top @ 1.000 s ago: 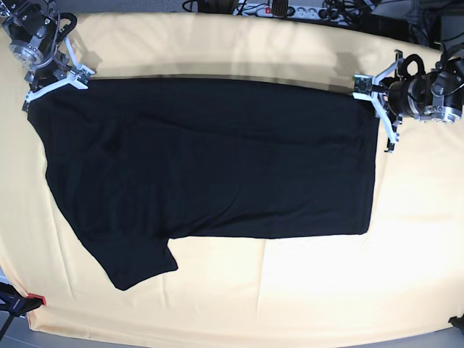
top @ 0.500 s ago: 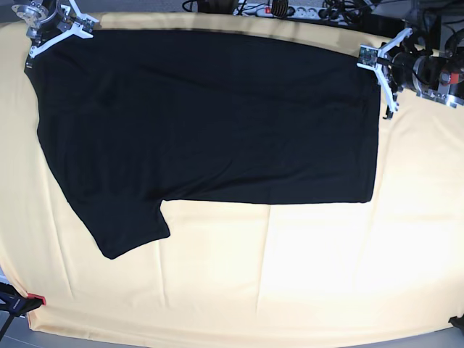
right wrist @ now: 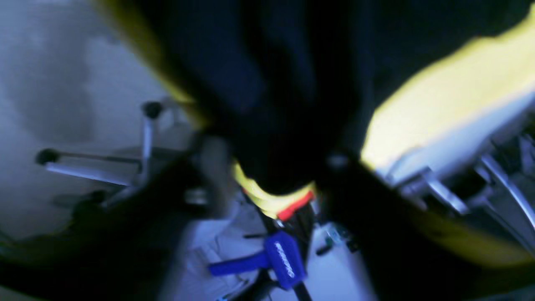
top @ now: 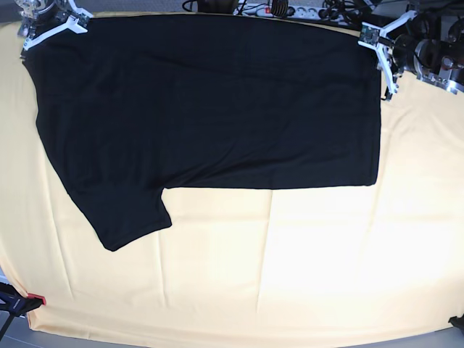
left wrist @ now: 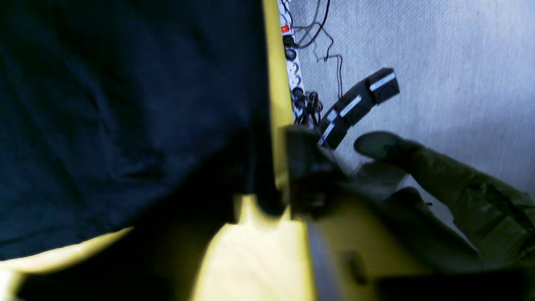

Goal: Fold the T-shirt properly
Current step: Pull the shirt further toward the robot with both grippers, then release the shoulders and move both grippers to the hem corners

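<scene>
The base view looks straight down on the whole table cloth point(top: 290, 268). Both wrist views sit close at its far corners, sharing the T-shirt point(top: 210, 109).

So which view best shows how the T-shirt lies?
The base view: the whole T-shirt lies spread on the yellow cloth, one sleeve lower left. Both wrist views show the black fabric only in part, close up.

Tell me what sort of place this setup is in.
Probably a robotics lab or workshop. A table under a yellow cloth holds a black T-shirt, a power strip with tangled cables lies behind, and the right wrist view shows a blue clamp near the table's edge.
</scene>
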Robot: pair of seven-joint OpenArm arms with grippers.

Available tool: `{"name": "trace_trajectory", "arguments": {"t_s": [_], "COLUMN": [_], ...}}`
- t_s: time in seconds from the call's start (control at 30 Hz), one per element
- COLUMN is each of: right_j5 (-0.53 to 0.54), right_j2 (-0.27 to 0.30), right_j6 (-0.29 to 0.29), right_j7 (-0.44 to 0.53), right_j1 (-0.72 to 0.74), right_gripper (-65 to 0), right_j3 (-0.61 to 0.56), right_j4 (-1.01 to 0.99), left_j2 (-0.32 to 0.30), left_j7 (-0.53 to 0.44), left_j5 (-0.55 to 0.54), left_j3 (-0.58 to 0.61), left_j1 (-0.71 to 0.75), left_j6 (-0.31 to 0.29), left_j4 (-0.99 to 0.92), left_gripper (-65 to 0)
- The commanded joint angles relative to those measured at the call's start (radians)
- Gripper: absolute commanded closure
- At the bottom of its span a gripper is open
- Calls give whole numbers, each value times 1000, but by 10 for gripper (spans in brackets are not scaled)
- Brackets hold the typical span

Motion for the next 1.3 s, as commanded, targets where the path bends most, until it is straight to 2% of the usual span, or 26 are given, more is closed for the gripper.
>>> {"name": "trace_trajectory", "arguments": {"t_s": [0.0,0.03,0.1,0.23,0.33,0.57,0.63,0.67,0.7,0.73,0.8,0.83,0.93,1.0,1.03,1.13,1.2,1.27], "right_j5": [-25,-25,-24,-26,-84,-218,-252,-268,-288,-311,-364,-389,-450,-429,-384,-192,-84,3], "right_j2": [14,14,14,14,14,14,14,14,14,14,14,14,14,14,14,14,14,14], "right_j6": [-18,-22,-22,-43,-68,-153,-174,-186,-201,-217,-253,-276,-354,-382,-383,-343,-289,-261], "right_j7": [-9,-9,-31,-72,-71,-91,-98,-100,-106,-106,-106,-105,-59,16,71,229,262,286], "right_j1": [-5,-5,-6,-18,-72,-183,-194,-193,-193,-193,-193,-193,-187,-185,-185,-166,-94,-2], "right_gripper": [-420,-435,-434,-433,-433,-433,-432,-422,-377,-295,-57,0,0,0,0,0,0,0], "right_j3": [6,6,6,6,6,16,41,56,74,94,138,163,246,306,335,414,437,441], "right_j4": [14,15,32,108,171,177,177,177,177,177,177,177,177,177,177,177,177,177], "left_j2": [-25,-25,-26,-26,-35,-124,-127,-127,-127,-127,-127,-127,-127,-121,-113,-64,-18,34], "left_j7": [-6,-4,13,111,190,196,208,214,219,219,222,222,221,221,221,227,228,229], "left_j5": [-9,-10,-18,-59,-91,-93,-93,-85,-71,-51,11,41,126,196,222,254,274,274], "left_j3": [-8,-8,-8,-8,-8,-8,-8,-8,-8,-8,-8,-8,-8,-8,-8,-9,-11,-11], "left_j1": [-6,-6,-6,-6,-6,-6,-6,-6,-6,-6,-6,-6,-6,-6,-6,-6,-11,-42], "left_j6": [-5,-5,-5,-5,-5,-5,-5,16,45,76,161,217,415,512,546,593,618,640], "left_j4": [9,9,11,49,106,201,212,213,213,213,213,213,213,213,212,178,129,68], "left_gripper": [-333,-391,-427,-427,-427,-427,-426,-425,-398,-314,-26,0,0,0,0,0,0,0]}}
